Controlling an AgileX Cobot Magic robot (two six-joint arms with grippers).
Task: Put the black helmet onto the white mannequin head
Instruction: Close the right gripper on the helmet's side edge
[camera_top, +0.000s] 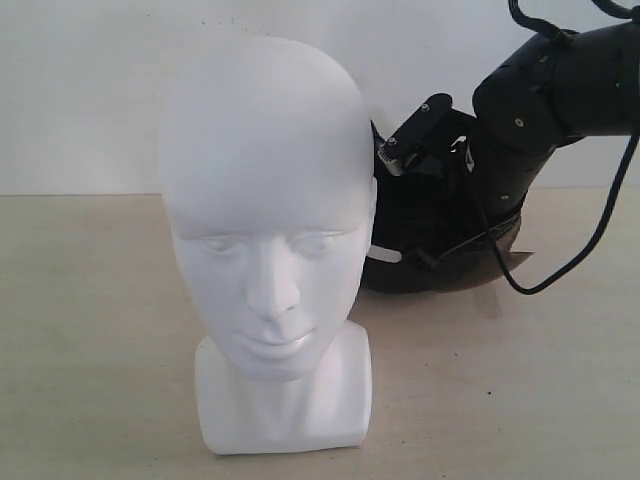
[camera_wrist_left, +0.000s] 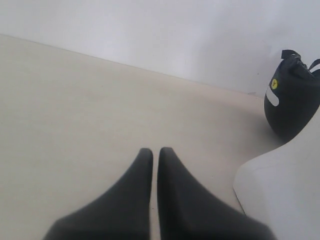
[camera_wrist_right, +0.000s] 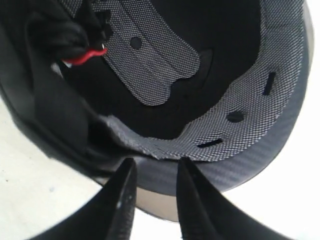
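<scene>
pale tabletop (camera_top: 90, 330) under a plain white wall. at front centre, upright and facing the exterior camera: white mannequin head (camera_top: 265, 230), bare on top. behind it and toward the right of that view, near the head, touching or not impossible to tell: black helmet (camera_top: 440, 255), turned opening-up, with liner and red buckle clip (camera_wrist_right: 82, 57) exposed to the right wrist camera. reached into from above by the right arm (camera_top: 540, 100). right gripper (camera_wrist_right: 155, 172) poised at the near rim, fingers parted with a clear gap, both tips over the same stretch of rim rather than astride it; nothing seen pinched. probably calls for one finger inside the shell and one outside before any lift. left gripper (camera_wrist_left: 155, 152) low over bare table, fingers pressed nearly together, empty, well apart from the helmet. clearly nearer on the right side, so best taken as the right arm's job.
</scene>
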